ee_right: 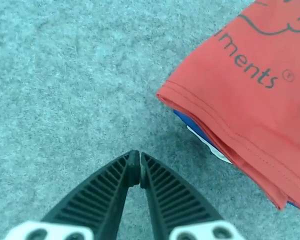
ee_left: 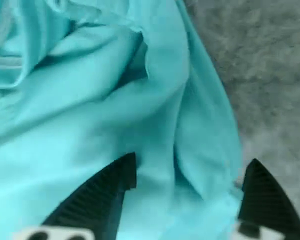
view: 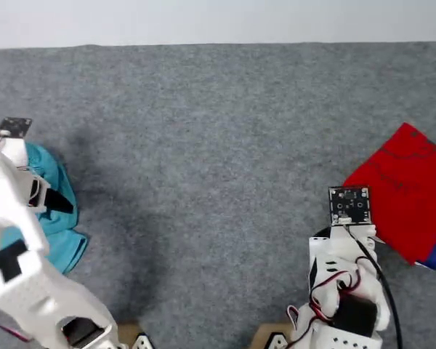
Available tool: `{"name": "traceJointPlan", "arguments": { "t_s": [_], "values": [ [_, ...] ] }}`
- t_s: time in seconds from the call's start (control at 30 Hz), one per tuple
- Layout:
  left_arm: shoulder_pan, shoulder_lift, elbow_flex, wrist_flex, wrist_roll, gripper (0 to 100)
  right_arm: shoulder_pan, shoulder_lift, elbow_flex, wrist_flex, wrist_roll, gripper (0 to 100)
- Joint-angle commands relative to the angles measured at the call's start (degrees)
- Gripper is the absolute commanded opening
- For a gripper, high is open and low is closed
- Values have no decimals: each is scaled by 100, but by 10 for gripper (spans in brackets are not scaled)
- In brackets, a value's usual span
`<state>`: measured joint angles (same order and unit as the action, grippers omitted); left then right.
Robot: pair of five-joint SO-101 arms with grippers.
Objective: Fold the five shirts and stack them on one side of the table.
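Grey, felt-like covering runs across the whole counter [view: 203, 145], with a pale wall [view: 203, 22] along its far edge.

Left arm [view: 22, 247]: its jaws stand released, spread wide over a crumpled teal shirt [ee_left: 90, 100]. A raised fold of the cloth lies between the two jaw tips; whether they touch it cannot be told. The shirt's loose hem runs just inside one jaw, and bare counter begins right beyond that hem. In the high view the teal shirt [view: 58, 218] sits at the counter's side edge, partly under this arm.

Right arm [view: 345, 283]: its jaws are clenched tip to tip, grasping nothing, above bare counter. A folded red shirt [ee_right: 250, 90] lies ahead of them and to one side, its nearest corner close to the tips but apart from them. A blue shirt [ee_right: 187, 120] shows beneath the red one's edge, with a white tag [ee_right: 207, 145] poking out. The red shirt [view: 407, 189] reaches the counter's other side edge.

Between the two arms the covering lies open, from the near edge to the wall.
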<state>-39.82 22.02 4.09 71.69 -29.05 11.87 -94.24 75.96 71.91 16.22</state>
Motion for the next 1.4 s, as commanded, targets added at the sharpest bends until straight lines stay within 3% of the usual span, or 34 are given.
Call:
{"name": "traceJointPlan", "arguments": {
  "t_s": [0.0, 0.1, 0.23, 0.5, 0.8, 1.0, 1.13, 1.37],
  "values": [
    [0, 440, -224, -765, 448, 315, 66, 4, -44, -84, 62, 9],
    [79, 563, -242, -1116, 633, 216, 66, 4, -44, -92, 53, 9],
    [396, 360, -242, -1090, 633, 2, 57, -4, -44, -101, 53, 9],
    [1530, -1301, -242, -70, 747, 4, 57, -48, -70, -110, 44, 9],
    [3490, -3780, -242, -53, 1451, 4, 57, -48, -79, -110, 35, 9],
    [4958, -4492, -242, -62, 1996, 4, 57, -48, -79, -110, 35, 9],
    [4958, -4211, -57, -53, 2251, 5, 57, -48, -79, -110, 35, 9],
    [3701, -2426, 514, -431, 2242, 9, 48, -48, -79, -119, 35, 9]
  ]
}}
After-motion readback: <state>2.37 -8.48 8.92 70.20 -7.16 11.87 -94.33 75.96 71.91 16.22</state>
